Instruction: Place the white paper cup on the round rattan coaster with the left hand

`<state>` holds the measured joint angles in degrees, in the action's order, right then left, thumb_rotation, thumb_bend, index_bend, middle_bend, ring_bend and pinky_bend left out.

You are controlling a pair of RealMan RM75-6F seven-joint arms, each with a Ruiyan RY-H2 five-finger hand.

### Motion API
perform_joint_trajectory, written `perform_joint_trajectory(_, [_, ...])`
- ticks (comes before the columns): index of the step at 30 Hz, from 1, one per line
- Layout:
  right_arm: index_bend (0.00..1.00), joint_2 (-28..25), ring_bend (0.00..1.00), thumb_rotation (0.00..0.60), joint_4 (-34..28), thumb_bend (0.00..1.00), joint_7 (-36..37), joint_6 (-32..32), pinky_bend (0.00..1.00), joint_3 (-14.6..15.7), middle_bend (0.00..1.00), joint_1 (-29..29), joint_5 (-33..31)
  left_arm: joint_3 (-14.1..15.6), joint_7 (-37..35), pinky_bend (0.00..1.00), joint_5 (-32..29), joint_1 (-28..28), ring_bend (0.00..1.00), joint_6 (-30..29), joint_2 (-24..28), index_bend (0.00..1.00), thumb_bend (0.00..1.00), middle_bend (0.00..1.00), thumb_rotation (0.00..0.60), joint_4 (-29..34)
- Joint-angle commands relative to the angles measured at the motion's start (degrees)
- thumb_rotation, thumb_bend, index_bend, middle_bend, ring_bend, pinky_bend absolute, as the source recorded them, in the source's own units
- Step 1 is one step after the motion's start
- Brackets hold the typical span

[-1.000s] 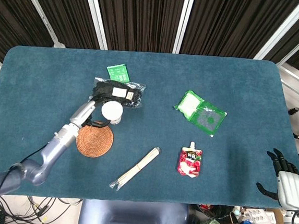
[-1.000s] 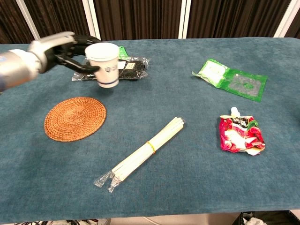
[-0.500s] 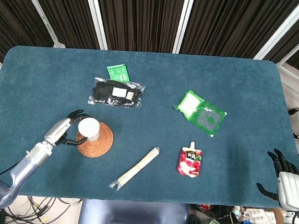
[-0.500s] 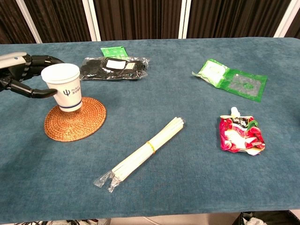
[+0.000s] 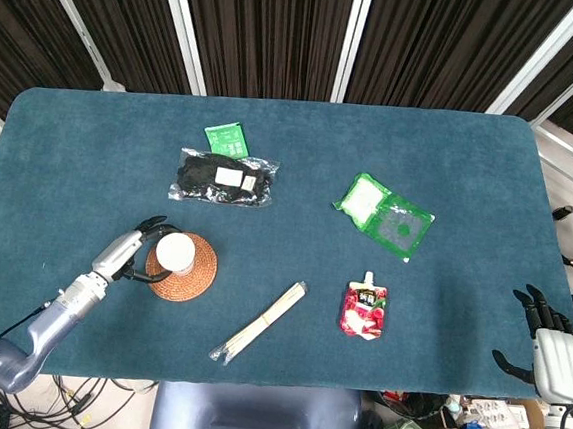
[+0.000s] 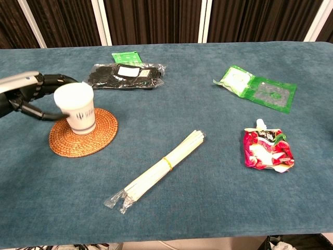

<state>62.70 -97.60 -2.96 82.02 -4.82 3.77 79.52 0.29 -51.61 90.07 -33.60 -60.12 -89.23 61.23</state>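
Note:
The white paper cup (image 5: 175,253) (image 6: 76,109) stands upright on the left part of the round rattan coaster (image 5: 193,273) (image 6: 89,139), its base down on the weave. My left hand (image 5: 139,248) (image 6: 34,95) is at the cup's left side, black fingers curled around its wall and gripping it. The cup looks slightly blurred in the chest view. My right hand (image 5: 548,342) hovers over the table's near right corner with fingers spread and nothing in it; the chest view does not show it.
A black packet (image 5: 224,177) (image 6: 125,75) and a small green sachet (image 5: 224,136) lie behind the coaster. A wrapped bundle of sticks (image 5: 259,321) (image 6: 161,169) lies to its right. Further right are a red pouch (image 5: 362,310) and a green-white bag (image 5: 384,215).
My left hand carried the cup from above the black packet toward me, then lowered it onto the coaster. The right hand has not moved.

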Motion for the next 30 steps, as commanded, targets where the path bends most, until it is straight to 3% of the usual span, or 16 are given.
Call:
perform_joint_trajectory(1, [0.14, 0.0, 0.19, 0.6, 0.0, 0.1, 0.1, 0.0, 0.19, 0.0, 0.04, 0.0, 0.0, 0.8, 0.9, 0.0, 0.7, -0.3, 0.0, 0.6, 0.2, 0.17, 0.16, 0.2, 0.6, -0.7])
perform_joint_trajectory(4, [0.14, 0.0, 0.19, 0.6, 0.0, 0.1, 0.1, 0.0, 0.19, 0.0, 0.04, 0.0, 0.1, 1.7, 2.5, 0.0, 1.4, -0.8, 0.0, 1.6, 1.1, 0.02, 0.03, 0.06, 0.6, -0.8])
perform_joint_trajectory(6, [0.14, 0.0, 0.19, 0.6, 0.1, 0.1, 0.1, 0.0, 0.19, 0.0, 0.04, 0.1, 0.1, 2.6, 4.1, 0.0, 2.0, -1.3, 0.0, 2.7, 2.3, 0.0, 0.0, 0.01, 0.6, -0.2])
perform_joint_trajectory(11, [0.14, 0.0, 0.19, 0.6, 0.2, 0.1, 0.3, -0.1, 0.19, 0.0, 0.04, 0.1, 0.3, 1.5, 7.3, 0.0, 0.7, -0.8, 0.0, 1.4, 6.2, 0.0, 0.0, 0.0, 0.6, 4.8])
perform_joint_trajectory(16, [0.14, 0.1, 0.19, 0.6, 0.3, 0.1, 0.2, -0.2, 0.19, 0.0, 0.04, 0.2, 0.2, 0.5, 11.9, 0.0, -2.0, 0.8, 0.0, -0.1, 14.6, 0.0, 0.0, 0.0, 0.6, 14.2])
perform_joint_trajectory(25, [0.14, 0.2, 0.19, 0.6, 0.2, 0.1, -0.5, -0.1, 0.19, -0.1, 0.04, 0.1, 0.0, 1.9, 39.2, 0.0, -8.0, 6.7, 0.0, -5.6, 33.9, 0.01, 0.0, 0.0, 0.6, 37.3])
perform_joint_trajectory(30, [0.14, 0.3, 0.19, 0.6, 0.1, 0.1, -0.9, 0.3, 0.19, -0.1, 0.04, 0.0, 0.0, 3.8, 55.2, 0.0, -10.5, 12.9, 0.0, -14.3, 38.9, 0.0, 0.0, 0.0, 0.6, 46.0])
